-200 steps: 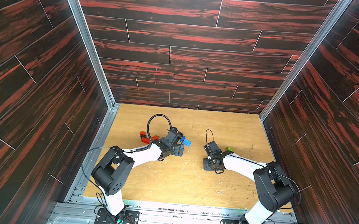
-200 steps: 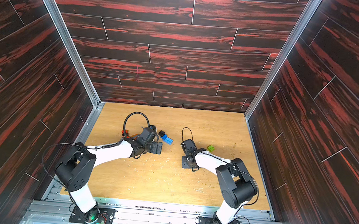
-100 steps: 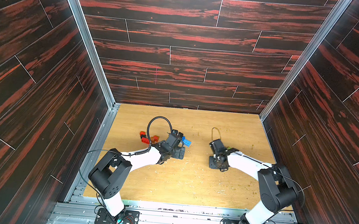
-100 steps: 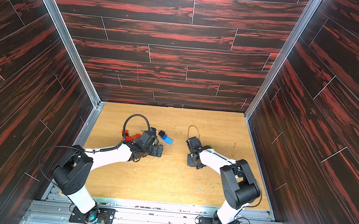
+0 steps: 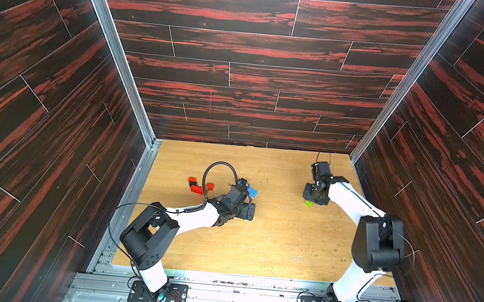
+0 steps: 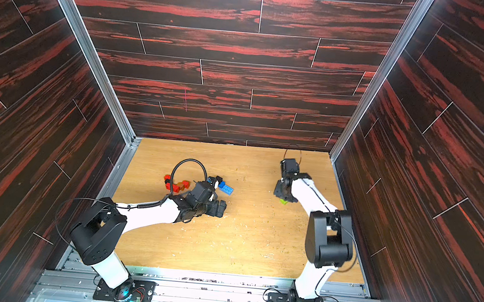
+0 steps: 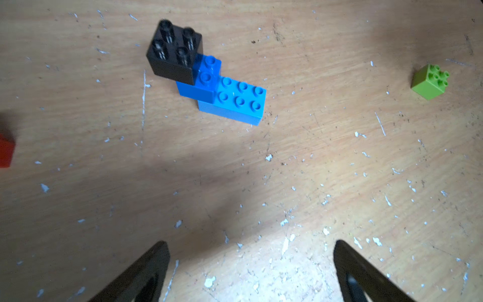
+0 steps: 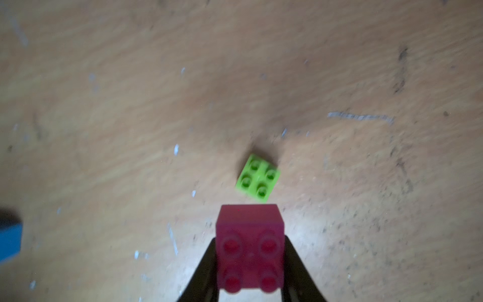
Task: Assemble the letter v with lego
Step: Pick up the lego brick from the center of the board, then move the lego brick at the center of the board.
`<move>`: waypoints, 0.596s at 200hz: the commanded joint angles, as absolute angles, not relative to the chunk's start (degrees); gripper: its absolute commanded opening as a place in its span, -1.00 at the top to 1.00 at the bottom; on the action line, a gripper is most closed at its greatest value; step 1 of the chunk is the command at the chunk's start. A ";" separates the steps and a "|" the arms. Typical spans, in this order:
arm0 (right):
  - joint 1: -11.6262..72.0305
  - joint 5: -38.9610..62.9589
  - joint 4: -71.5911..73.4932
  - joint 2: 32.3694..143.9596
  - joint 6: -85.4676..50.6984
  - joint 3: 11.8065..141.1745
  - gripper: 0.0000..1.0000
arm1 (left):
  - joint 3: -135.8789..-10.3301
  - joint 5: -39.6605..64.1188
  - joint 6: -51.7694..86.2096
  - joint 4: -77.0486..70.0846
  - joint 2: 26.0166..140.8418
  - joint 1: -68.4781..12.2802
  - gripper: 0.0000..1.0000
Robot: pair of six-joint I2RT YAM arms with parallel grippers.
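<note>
**Pink brick clamped in the right jaws near the green one; the V is only in scattered parts**

The right gripper point(image 8: 250, 261) is clenched on a pink brick point(image 8: 250, 227), held off the table point(image 5: 270, 251) close to a lone green brick point(image 5: 309, 204), right of centre in both top views. The left gripper point(image 7: 251, 245) hangs spread wide and empty, short of a stepped stack near the middle of the frame. In that stack a black brick point(image 7: 173, 52) sits on a blue square brick point(image 7: 206, 78), which sits on a long light blue brick point(image 7: 240, 100). Red bricks point(image 5: 198, 185) lie just left of the stack, partly behind the left arm's cable.

If the pink brick is meant for the green one, the likely fault is misalignment. The green brick sits turned against the pink one's edges, so the studs may not seat. Nothing anchors the green brick, so an off-centre press could slide or tip it. The left arm is close enough to the stack that a careless reach could knock the black brick off.
</note>
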State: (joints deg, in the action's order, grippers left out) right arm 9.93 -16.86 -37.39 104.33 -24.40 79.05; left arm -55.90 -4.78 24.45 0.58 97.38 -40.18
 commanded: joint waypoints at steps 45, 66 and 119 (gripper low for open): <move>3.18 -15.24 -42.31 116.40 -22.44 89.76 0.57 | -53.70 -4.70 25.18 0.00 94.40 -40.67 -1.00; 2.19 -15.33 -43.22 119.76 -21.81 92.37 0.57 | -53.59 -4.93 25.17 0.28 94.14 -40.67 -1.00; 2.10 -14.53 -42.60 123.57 -21.01 93.07 0.58 | -52.92 -5.80 25.53 0.18 93.31 -40.78 -1.00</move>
